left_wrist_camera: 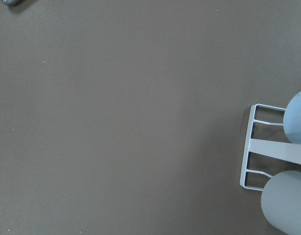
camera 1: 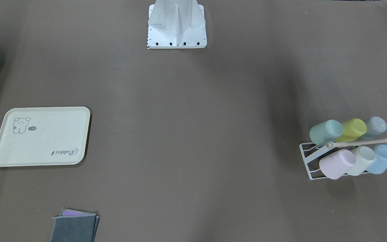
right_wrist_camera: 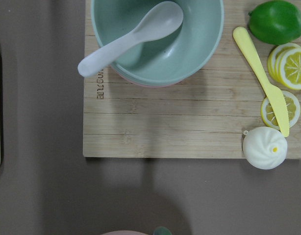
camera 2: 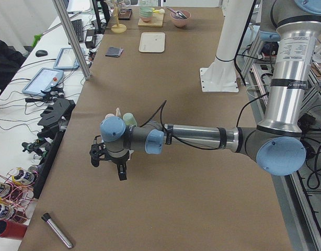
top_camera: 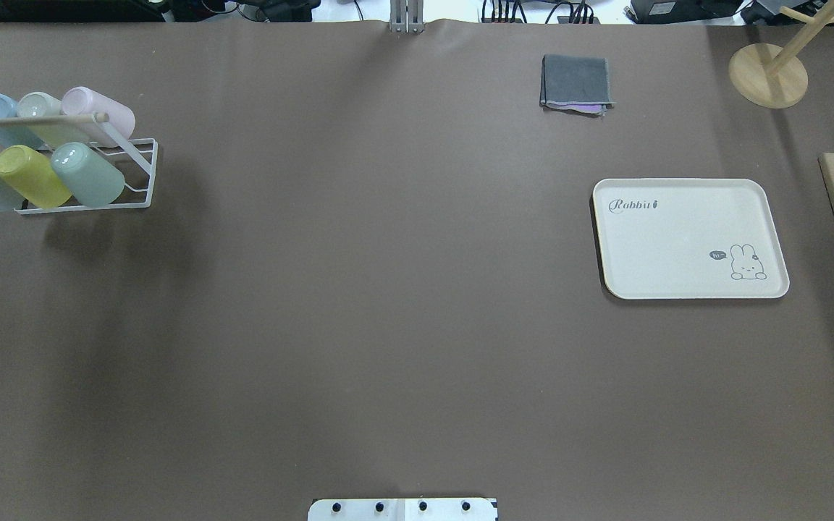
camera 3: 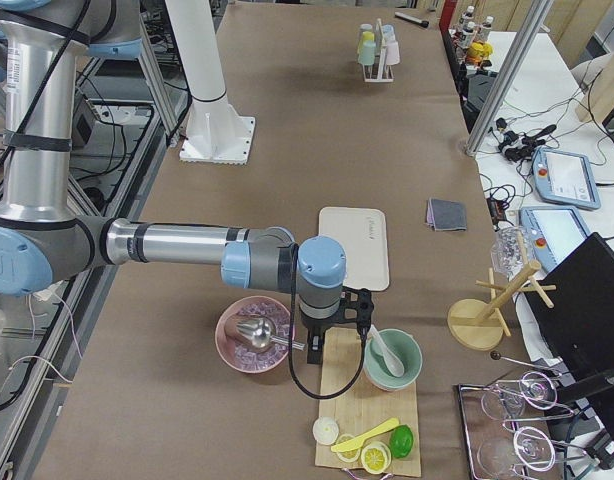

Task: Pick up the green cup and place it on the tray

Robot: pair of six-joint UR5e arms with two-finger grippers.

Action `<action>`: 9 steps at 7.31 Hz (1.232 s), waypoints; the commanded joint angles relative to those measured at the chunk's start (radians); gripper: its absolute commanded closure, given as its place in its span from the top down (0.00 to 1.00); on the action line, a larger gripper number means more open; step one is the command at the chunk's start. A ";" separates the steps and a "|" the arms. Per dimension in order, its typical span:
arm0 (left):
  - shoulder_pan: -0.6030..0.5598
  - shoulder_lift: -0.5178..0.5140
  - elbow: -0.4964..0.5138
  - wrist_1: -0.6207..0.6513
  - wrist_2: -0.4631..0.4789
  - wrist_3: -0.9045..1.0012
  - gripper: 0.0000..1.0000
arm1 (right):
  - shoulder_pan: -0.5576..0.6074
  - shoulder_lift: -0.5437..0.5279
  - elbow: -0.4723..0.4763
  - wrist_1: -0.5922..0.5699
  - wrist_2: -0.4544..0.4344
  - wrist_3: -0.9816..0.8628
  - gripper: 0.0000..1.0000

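The green cup [camera 1: 326, 131] is a mint-green tumbler. It lies tilted on a white wire rack [camera 1: 309, 158] with several other cups, next to a yellow-green one [camera 1: 351, 129]. It also shows in the overhead view [top_camera: 87, 174]. The cream tray [camera 1: 42, 136] lies bare at the other side of the table, also in the overhead view [top_camera: 688, 239]. My left gripper [camera 2: 109, 166] hangs beyond the rack's outer end. My right gripper [camera 3: 337, 330] hangs over a wooden board beyond the tray. Both are open.
The left wrist view shows the rack's end [left_wrist_camera: 251, 147] and two bluish cups [left_wrist_camera: 297, 117]. A wooden board [right_wrist_camera: 189, 122] bears a green bowl [right_wrist_camera: 189, 49] with spoon, lemon slices and a lime. A folded grey cloth [top_camera: 576, 83] and a wooden stand [top_camera: 768, 72] lie behind the tray.
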 commanded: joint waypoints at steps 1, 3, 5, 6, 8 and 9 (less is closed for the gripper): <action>0.000 0.010 -0.002 0.001 0.002 -0.001 0.98 | 0.000 -0.004 -0.002 0.007 0.000 -0.006 1.00; 0.000 0.016 -0.002 0.000 0.004 0.000 0.98 | 0.000 -0.004 -0.016 0.007 0.000 -0.005 1.00; 0.000 0.016 -0.002 0.000 0.002 -0.001 0.98 | 0.000 -0.004 -0.016 0.007 0.000 -0.005 1.00; 0.000 0.016 -0.002 0.000 -0.001 -0.001 0.98 | 0.000 -0.004 -0.016 0.007 0.000 -0.006 1.00; 0.000 0.015 -0.002 0.000 -0.002 -0.001 0.98 | 0.000 -0.004 -0.016 0.007 0.000 -0.006 1.00; 0.000 0.016 -0.002 0.000 -0.002 -0.001 0.98 | 0.000 -0.004 -0.016 0.007 0.000 -0.006 1.00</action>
